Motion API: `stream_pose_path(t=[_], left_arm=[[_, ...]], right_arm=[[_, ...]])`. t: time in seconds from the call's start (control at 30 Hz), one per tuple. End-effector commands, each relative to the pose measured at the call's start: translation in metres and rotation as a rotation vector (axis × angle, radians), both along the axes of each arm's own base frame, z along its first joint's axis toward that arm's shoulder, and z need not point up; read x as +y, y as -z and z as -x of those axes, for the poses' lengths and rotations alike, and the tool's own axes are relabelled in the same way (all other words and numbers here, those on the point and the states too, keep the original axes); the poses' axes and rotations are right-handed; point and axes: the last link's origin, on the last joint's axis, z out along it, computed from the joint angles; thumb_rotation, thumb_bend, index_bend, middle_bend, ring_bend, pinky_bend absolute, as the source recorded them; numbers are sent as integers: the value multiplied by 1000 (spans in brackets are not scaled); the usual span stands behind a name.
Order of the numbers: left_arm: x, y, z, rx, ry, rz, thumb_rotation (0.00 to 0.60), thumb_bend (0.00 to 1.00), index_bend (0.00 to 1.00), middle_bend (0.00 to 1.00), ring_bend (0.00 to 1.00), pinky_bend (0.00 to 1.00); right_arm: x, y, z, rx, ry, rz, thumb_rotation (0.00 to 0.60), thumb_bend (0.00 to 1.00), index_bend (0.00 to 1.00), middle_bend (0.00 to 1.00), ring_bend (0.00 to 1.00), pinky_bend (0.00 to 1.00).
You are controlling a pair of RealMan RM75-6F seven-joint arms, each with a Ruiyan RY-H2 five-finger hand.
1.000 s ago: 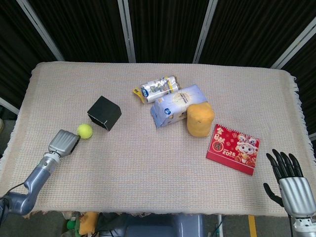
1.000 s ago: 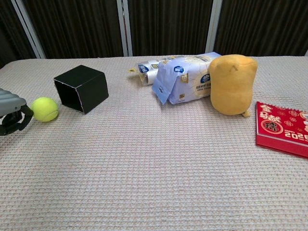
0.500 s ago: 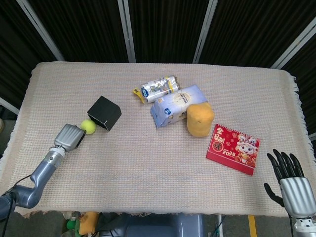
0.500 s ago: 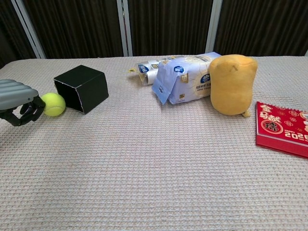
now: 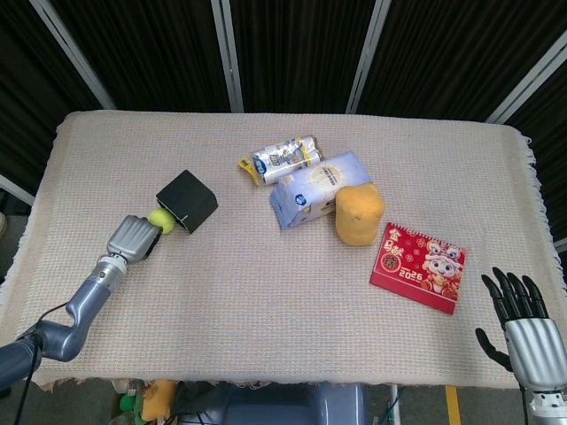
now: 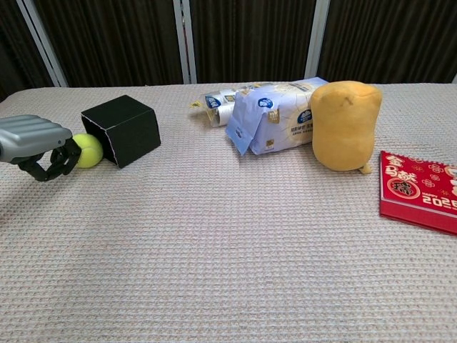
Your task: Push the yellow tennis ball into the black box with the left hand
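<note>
Head view: left robot hand point(image 5: 133, 238), fingers curled on nothing, pressing yellow tennis ball point(image 5: 160, 220) up against black box point(image 5: 187, 202) near surface's left edge; right robot hand point(image 5: 523, 329) spread, idling.
Chest view: ball now entering box mouth, gap gone; nearly done.

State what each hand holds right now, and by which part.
Nothing is held. The left hand has curled fingers pressed against the yellow tennis ball at the black box opening; the right hand is spread and empty.
</note>
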Motion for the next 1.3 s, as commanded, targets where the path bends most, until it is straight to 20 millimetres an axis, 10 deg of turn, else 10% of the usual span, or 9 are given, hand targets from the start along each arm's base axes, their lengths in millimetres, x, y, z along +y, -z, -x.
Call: stream_pose_path(t=[0.03, 1.03, 1.3], left_arm=[[2, 2, -2, -5, 1, 4, 600, 646, 537, 493, 361, 436], [6, 7, -15, -18, 111, -15, 600, 630, 249, 155, 0, 49], [-47, -31, -9, -87, 197, -15, 600, 485, 223, 208, 43, 79]], right_arm=[[0, 0, 0, 0, 0, 1, 600, 355, 0, 0, 0, 0], [1, -2, 1, -2, 7, 5, 600, 355, 0, 0, 0, 0], [1, -4, 2, -5, 8, 7, 600, 354, 0, 0, 0, 0]])
